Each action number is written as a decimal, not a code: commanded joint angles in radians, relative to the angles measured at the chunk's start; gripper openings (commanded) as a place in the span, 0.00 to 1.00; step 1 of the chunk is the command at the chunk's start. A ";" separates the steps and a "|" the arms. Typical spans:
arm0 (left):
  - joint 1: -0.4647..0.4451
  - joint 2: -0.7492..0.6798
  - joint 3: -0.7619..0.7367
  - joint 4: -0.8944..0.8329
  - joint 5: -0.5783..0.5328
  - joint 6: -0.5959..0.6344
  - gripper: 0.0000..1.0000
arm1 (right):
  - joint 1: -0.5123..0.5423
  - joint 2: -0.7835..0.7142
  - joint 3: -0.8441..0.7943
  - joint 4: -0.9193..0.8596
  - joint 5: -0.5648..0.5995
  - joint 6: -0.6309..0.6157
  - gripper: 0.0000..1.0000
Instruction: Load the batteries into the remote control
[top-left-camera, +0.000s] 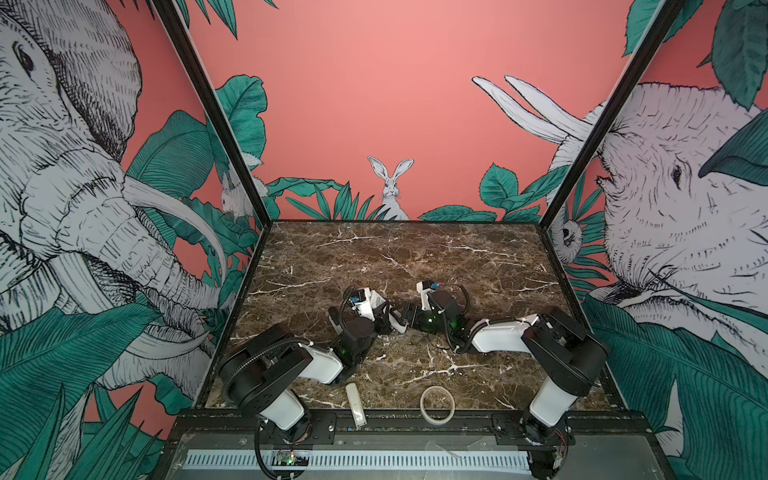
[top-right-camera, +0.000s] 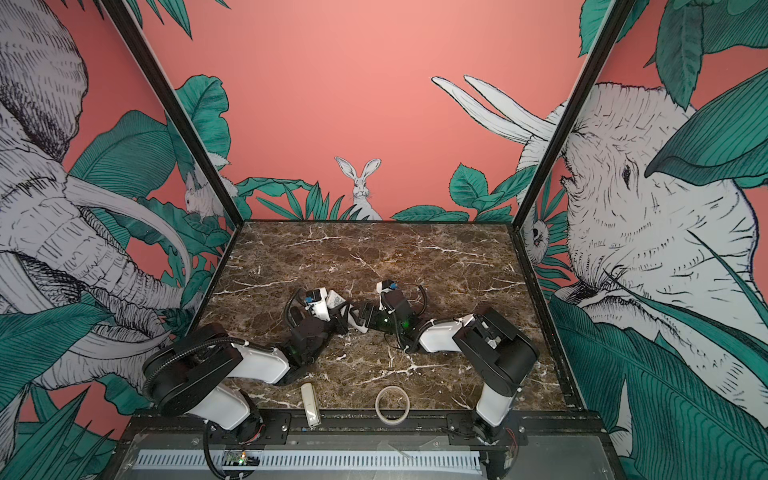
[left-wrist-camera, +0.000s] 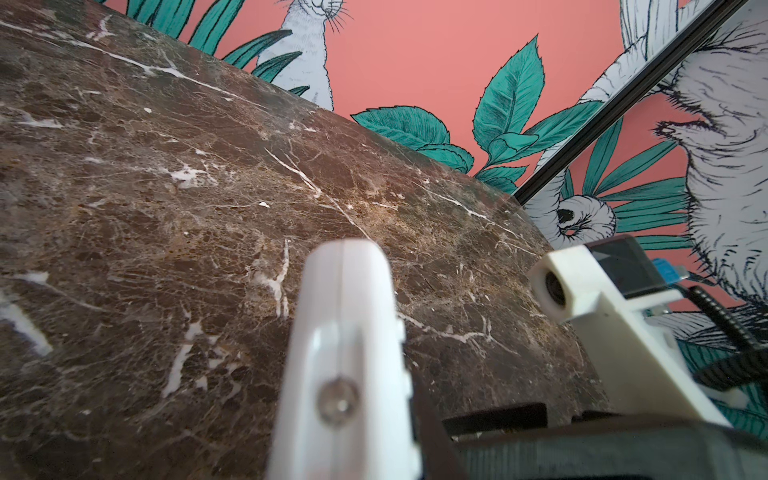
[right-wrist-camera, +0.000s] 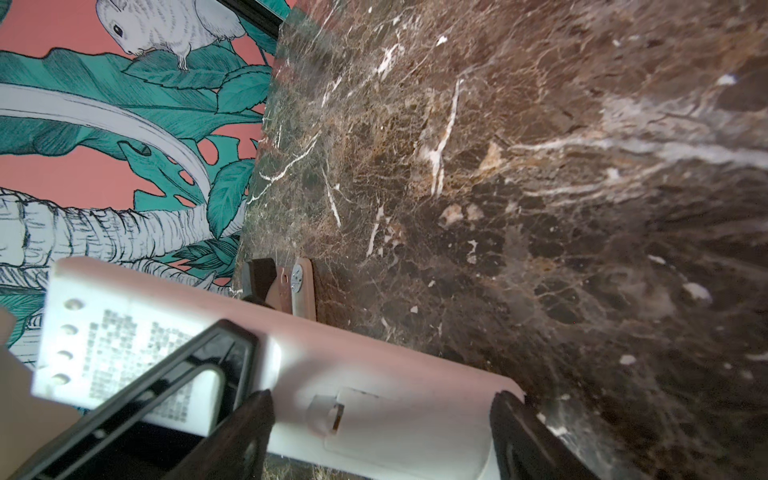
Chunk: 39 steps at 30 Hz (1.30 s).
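Two arms meet over the middle of the worktop, wrists almost nose to nose; I have them in both top views. From its base at the near left corner the left arm rises to a bent elbow, runs its white forearm inward and low, then cocks the wrist towards the right; the left jaws are narrow, pinched on the flat faces of the remote control, which hangs tilted above the marble near the middle; my left wrist camera sees it edge-on, with the small clear bulb at its tip facing the lens. From the near right corner the right arm stands up to a high elbow, then lays its forearm almost level, pointing left; the right jaws stand wide over the back of the remote control, one finger beside the battery cover, the other at the end of the casing; whether either touches I cannot tell. A printed label fills the other end of that back; a small cream remote and a ring of tape lie apart at the near edge, between the two bases.
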 joint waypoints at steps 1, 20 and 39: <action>-0.005 0.055 -0.048 -0.241 0.047 0.069 0.00 | 0.015 0.056 -0.051 -0.114 0.054 0.039 0.80; -0.003 0.059 -0.042 -0.240 0.065 0.076 0.00 | 0.052 0.092 0.003 -0.110 0.027 0.034 0.87; -0.029 0.019 -0.007 -0.309 0.069 0.139 0.00 | 0.131 0.168 0.353 -0.965 0.291 -0.239 0.98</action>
